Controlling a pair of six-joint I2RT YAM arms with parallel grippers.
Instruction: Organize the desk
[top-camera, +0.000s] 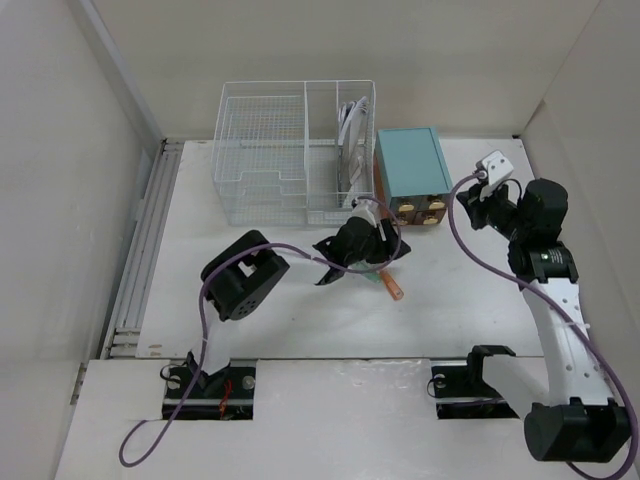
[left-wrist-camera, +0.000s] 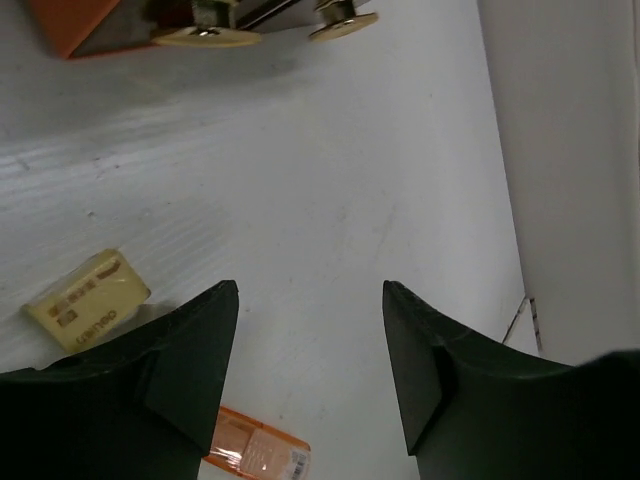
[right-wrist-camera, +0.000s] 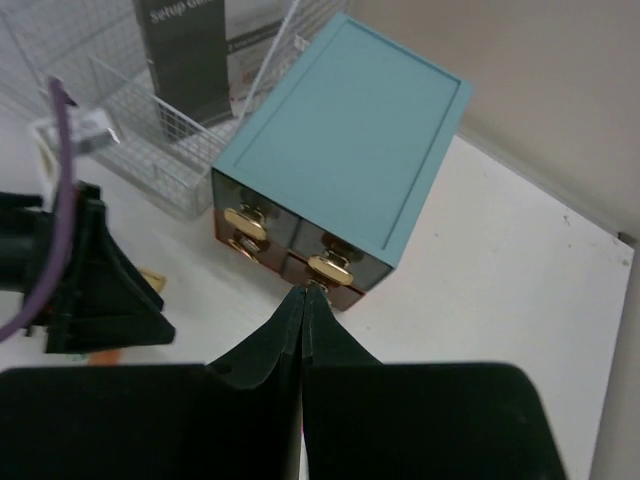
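Along the near edge, the 2 arm bases sit bolted side by side. The white surface (top-camera: 300, 320) spreads from there to the far wall and is boxed in by white walls, with a ribbed metal rail (top-camera: 140, 260) running down its left edge.

Near the middle of the surface lies an orange packet (left-wrist-camera: 262, 452), flat, with a printed label at one end. The left fingers (left-wrist-camera: 310, 300) hang just above it, partly open and with only bare surface between them, so they hold nothing. A pale yellow block (left-wrist-camera: 88, 298) with printed lettering lies flat just beside them, apart from the packet.

Further toward the right edge, the right arm reaches in from its base. The right fingers (right-wrist-camera: 303, 292) are pressed fully together with nothing visible between them. Their tips sit high above the surface, to the right of the teal drawer box (right-wrist-camera: 345, 130). They do not touch the box.

The drawer box stands toward the far edge, right of centre, with its dark drawer fronts and brass-coloured knobs facing the near edge.

Just beside it on the left, also by the far edge, stands a white wire basket (top-camera: 260, 200). Its wide left compartment shows only wire. The narrow right compartment next to the drawer box holds a few booklets on end, leaning, among them a dark one (right-wrist-camera: 185, 40) with white lettering.
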